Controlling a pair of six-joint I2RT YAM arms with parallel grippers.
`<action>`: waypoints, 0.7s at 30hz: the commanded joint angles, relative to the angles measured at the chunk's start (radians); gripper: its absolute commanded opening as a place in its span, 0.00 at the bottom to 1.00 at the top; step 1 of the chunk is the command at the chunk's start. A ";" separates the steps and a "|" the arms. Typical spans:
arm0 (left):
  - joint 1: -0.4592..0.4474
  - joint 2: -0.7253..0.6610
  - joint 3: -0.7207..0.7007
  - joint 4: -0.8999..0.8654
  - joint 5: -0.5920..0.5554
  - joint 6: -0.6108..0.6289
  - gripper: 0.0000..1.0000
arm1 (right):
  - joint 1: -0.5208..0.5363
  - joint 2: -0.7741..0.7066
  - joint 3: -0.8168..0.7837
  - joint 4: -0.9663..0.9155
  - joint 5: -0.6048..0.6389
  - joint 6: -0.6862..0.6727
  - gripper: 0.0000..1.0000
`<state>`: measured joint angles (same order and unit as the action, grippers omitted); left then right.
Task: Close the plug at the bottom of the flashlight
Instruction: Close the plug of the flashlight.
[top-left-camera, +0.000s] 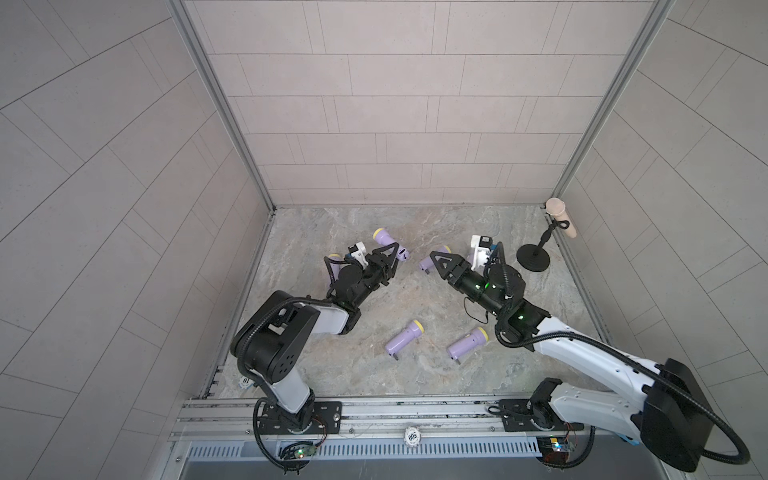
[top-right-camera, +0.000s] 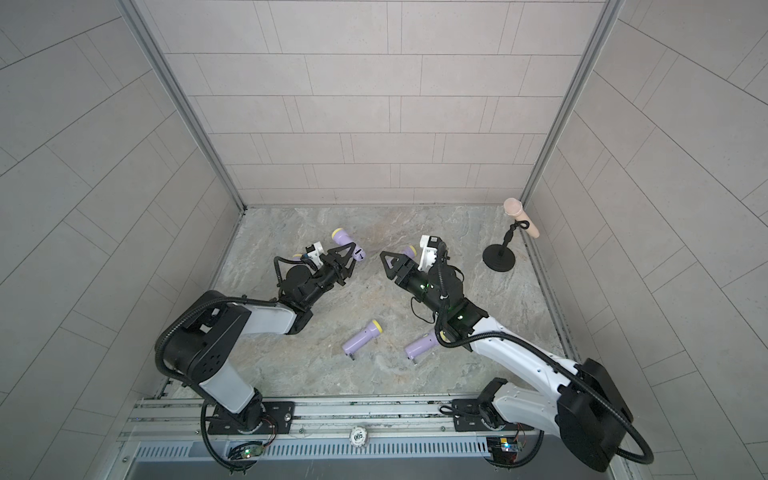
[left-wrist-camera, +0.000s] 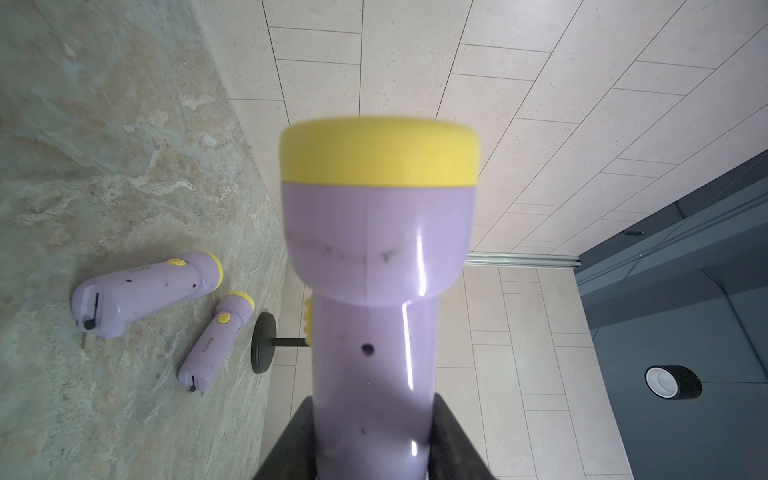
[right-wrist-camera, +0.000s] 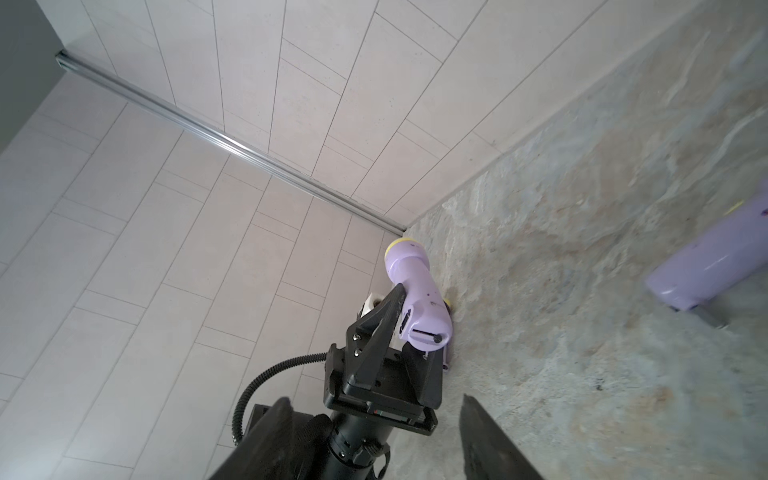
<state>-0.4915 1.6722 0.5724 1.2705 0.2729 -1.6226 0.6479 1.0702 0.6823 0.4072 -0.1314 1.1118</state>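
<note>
A lilac flashlight (top-left-camera: 388, 242) with a yellow head (left-wrist-camera: 378, 151) is held above the marble floor, with my left gripper (top-left-camera: 392, 254) shut on its body (left-wrist-camera: 374, 353). In the right wrist view its bottom end (right-wrist-camera: 428, 330) faces the camera and shows a dark slot with a black pivot (right-wrist-camera: 437, 338); a small prong stands out from it. My right gripper (top-left-camera: 434, 255) hangs a short way to the right of that end, apart from it. Its jaws are open and empty, with both dark fingers (right-wrist-camera: 282, 436) spread wide. Both top views show the flashlight (top-right-camera: 348, 241) and both grippers (top-right-camera: 383, 254).
Several more lilac flashlights lie on the floor: two near the front (top-left-camera: 403, 338) (top-left-camera: 467, 343), one behind my right gripper (top-left-camera: 432, 262), one under my left wrist (top-left-camera: 332, 258). A microphone stand (top-left-camera: 533, 254) with a beige microphone (top-left-camera: 561, 217) stands in the back right corner.
</note>
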 joint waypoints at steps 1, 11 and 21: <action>0.017 0.004 -0.001 0.013 0.051 0.023 0.00 | -0.002 -0.087 0.053 -0.263 0.053 -0.167 0.71; 0.039 -0.108 0.088 -0.594 0.126 0.312 0.00 | -0.004 -0.188 0.172 -0.637 0.091 -0.399 0.81; 0.059 -0.169 0.242 -1.248 0.026 0.633 0.00 | -0.002 -0.256 0.164 -0.781 0.123 -0.528 0.82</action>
<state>-0.4431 1.5082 0.7681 0.2771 0.3386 -1.1366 0.6468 0.8513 0.8566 -0.3119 -0.0380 0.6556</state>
